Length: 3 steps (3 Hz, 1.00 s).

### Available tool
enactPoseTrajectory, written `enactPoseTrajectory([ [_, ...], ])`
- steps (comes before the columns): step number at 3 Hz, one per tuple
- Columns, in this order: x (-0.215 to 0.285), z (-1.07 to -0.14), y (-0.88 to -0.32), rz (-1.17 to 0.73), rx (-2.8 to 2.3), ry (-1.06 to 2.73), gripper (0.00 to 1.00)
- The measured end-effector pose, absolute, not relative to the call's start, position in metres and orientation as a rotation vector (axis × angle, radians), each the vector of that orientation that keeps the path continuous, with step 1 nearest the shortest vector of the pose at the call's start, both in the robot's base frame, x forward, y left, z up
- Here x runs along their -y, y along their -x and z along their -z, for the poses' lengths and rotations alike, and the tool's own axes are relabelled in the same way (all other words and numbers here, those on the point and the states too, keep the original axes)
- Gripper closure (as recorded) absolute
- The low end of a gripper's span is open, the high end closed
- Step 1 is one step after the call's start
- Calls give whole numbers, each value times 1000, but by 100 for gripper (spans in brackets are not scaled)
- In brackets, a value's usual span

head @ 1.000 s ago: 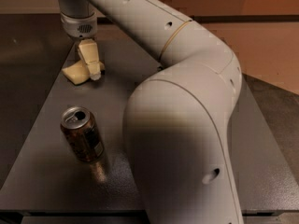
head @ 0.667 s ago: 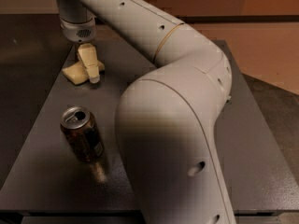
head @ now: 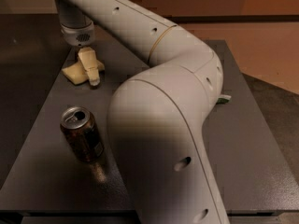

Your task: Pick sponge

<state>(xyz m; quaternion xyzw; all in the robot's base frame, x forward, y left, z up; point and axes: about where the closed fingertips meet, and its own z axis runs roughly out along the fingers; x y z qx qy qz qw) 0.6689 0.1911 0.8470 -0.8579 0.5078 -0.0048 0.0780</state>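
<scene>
The sponge point(head: 72, 73) is a small pale yellow pad lying on the dark grey table point(head: 42, 171) at the far left. My gripper point(head: 93, 73) hangs from the white arm point(head: 154, 101) and is down at the sponge's right end, touching or straddling it. Part of the sponge is hidden behind the gripper. The sponge is not held yet.
An upright opened soda can point(head: 81, 135) stands on the table's near left, in front of the sponge. My arm's large elbow fills the middle of the view and hides much of the table. A small green-and-white object point(head: 224, 99) peeks out at the arm's right.
The arm's elbow has swung nearer and to the left. The gripper has dropped slightly at the sponge. The sponge and the can have not moved.
</scene>
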Motion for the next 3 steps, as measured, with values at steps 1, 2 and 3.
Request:
enactPoseTrajectory([
  [1,-187,-839,-670,17,-1533,2584,18],
  [2,-186,-836,-670,17,-1535,2591,41],
  [3,-187,-843,-669,13,-1523,2585,65],
])
